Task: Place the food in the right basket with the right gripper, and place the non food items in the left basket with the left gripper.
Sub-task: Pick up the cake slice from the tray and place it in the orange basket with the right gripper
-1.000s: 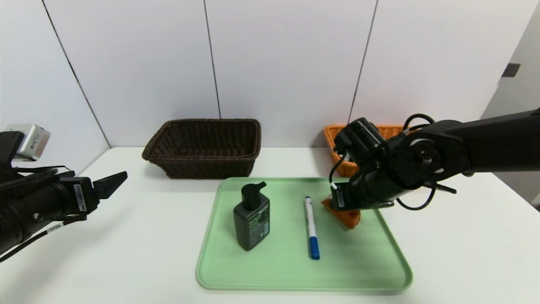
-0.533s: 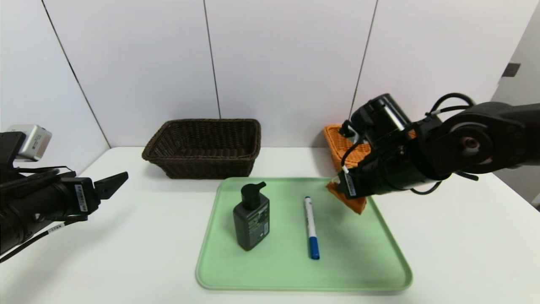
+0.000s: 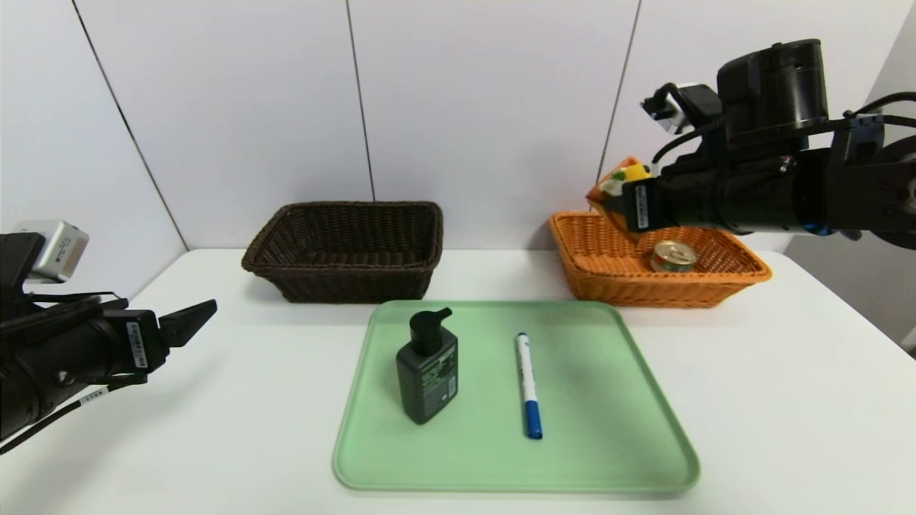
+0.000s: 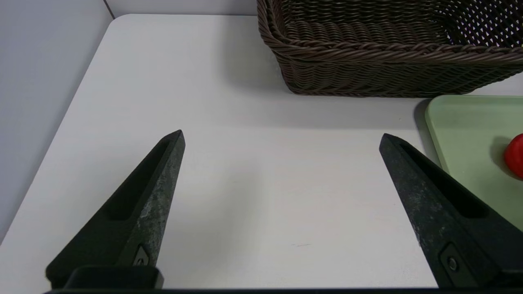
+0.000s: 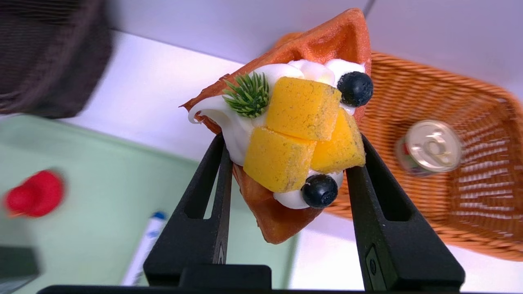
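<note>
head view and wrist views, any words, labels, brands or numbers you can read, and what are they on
No text can be read.
Black pump bottle: pale printed label, too small to read.
Marker: dark print on the white barrel, too small to read.
Can in the orange basket: side label blurred, nothing legible on its lid.
Left gripper: white sticker on the wrist behind it, unreadable.
Right gripper, holding the waffle: white sticker likewise unreadable.

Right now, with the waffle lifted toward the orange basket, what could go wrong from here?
1. The right gripper pinches the waffle only at its sides, tilted; it could slip before release.
2. A can already stands in the orange basket; the waffle dropped onto it might tip it or bounce out.
3. In the head view the waffle hangs near the basket's left rim, so an early release may miss.
</note>
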Robot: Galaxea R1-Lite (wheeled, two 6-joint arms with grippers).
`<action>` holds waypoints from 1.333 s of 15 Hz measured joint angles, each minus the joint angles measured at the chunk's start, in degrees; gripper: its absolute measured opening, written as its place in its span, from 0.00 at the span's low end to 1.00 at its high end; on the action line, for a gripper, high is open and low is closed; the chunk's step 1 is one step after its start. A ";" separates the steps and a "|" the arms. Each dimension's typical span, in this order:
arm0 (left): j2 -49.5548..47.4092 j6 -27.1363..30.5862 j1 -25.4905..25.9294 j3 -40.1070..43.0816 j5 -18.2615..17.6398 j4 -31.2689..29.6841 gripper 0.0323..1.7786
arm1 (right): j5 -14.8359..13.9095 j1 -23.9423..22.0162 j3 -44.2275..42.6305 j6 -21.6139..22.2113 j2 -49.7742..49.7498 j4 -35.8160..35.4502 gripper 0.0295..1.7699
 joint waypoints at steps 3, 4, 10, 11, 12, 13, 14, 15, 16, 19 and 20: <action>-0.20 -0.05 0.00 0.11 0.05 -0.05 0.95 | 0.68 -5.91 -2.85 -1.07 4.88 -0.09 0.46; -0.22 0.00 0.00 0.11 0.05 -0.09 0.95 | 0.79 -7.38 -4.12 -1.13 6.96 0.04 0.46; -0.30 -0.07 0.04 0.27 0.09 -0.05 0.95 | 0.90 -10.80 -12.13 -1.30 18.24 3.97 0.46; -0.30 -0.05 0.04 0.27 0.07 -0.09 0.95 | 0.83 -11.02 -12.52 -1.35 19.43 4.25 0.46; -0.30 -0.13 0.04 0.27 0.07 -0.06 0.95 | 0.79 -11.07 -12.74 -1.40 20.22 4.74 0.46; -0.30 -0.16 0.06 0.27 0.07 -0.09 0.95 | 0.79 -11.08 -12.85 -1.38 20.77 5.05 0.46; -0.30 -0.16 0.06 0.27 0.05 -0.09 0.95 | 0.74 -11.04 -12.98 -1.41 21.14 5.74 0.50; -0.30 -0.18 0.06 0.24 0.07 -0.06 0.95 | 0.77 -11.00 -13.07 -1.49 21.36 5.92 0.56; -0.30 -0.21 0.06 0.22 0.05 -0.09 0.95 | 0.68 -11.02 -13.20 -1.44 21.53 5.60 0.61; -0.28 -0.13 0.06 0.22 0.07 -0.09 0.95 | 0.62 -11.26 -13.76 -1.49 21.71 5.57 0.73; -0.30 -0.13 0.06 0.18 0.07 -0.11 0.95 | 0.60 -11.29 -13.87 -1.49 21.71 5.60 0.76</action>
